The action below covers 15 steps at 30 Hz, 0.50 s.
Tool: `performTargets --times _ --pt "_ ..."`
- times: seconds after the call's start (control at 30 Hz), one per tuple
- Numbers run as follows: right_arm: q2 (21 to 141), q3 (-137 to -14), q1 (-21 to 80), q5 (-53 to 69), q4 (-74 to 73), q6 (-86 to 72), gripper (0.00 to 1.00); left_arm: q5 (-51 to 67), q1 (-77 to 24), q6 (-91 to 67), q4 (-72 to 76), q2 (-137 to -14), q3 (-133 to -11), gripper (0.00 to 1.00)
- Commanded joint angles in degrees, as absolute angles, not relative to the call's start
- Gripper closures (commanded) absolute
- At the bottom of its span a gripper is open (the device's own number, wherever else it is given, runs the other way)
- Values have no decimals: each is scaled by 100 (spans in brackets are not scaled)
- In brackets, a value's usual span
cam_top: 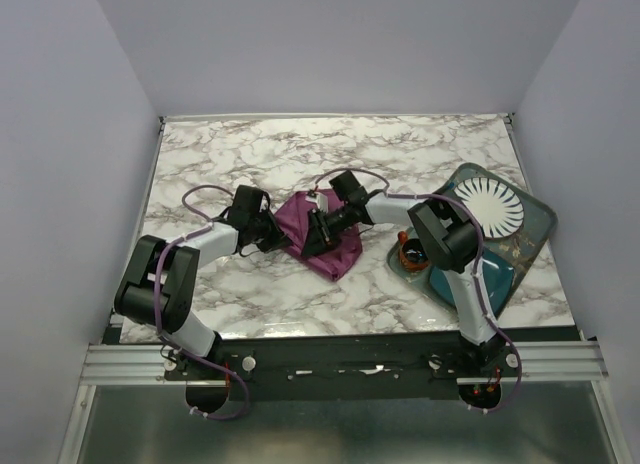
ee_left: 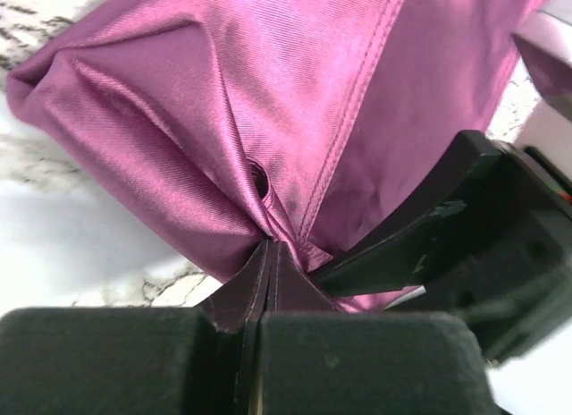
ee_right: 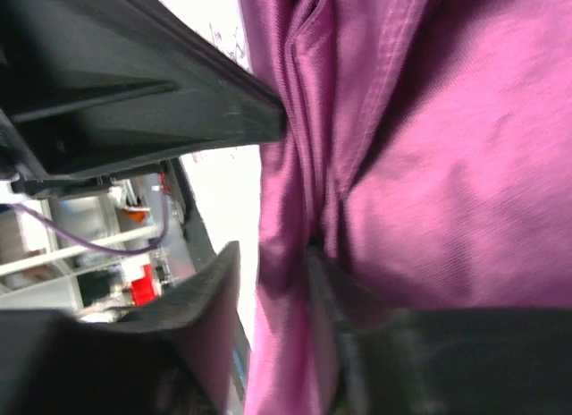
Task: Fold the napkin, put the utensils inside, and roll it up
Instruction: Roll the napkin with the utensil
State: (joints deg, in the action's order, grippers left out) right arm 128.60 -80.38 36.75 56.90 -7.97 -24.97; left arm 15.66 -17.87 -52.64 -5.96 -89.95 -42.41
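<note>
Purple napkin [cam_top: 335, 246] lies bunched mid-table [cam_top: 400, 154] in the top view, the left gripper [cam_top: 278, 234] at its left edge and the right gripper [cam_top: 318, 229] over its middle. The left wrist view shows the left jaws clenched on a pinched fold of it. The right wrist view shows the right jaws parted, with a loose fold running between them.

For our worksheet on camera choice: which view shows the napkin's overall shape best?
Top external: the napkin lies bunched on the table, its outline mostly visible. Both wrist views show only close-up purple folds.
</note>
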Motion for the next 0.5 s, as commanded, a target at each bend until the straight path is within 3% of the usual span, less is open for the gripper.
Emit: performTargets --times 0.0,0.23,0.47 --pt "12437 -8630 3805 4176 -2538 -1443 47 1125 -1863 -5229 -870 -9439 -3727 100" --pt "11796 -9237 4278 1818 -3840 -704 32 1142 -1872 -5177 -817 -9545 -3744 100" --pt "11233 -8614 5185 -297 -3209 -334 28 1257 -1872 -5159 -817 -9598 -3779 100"
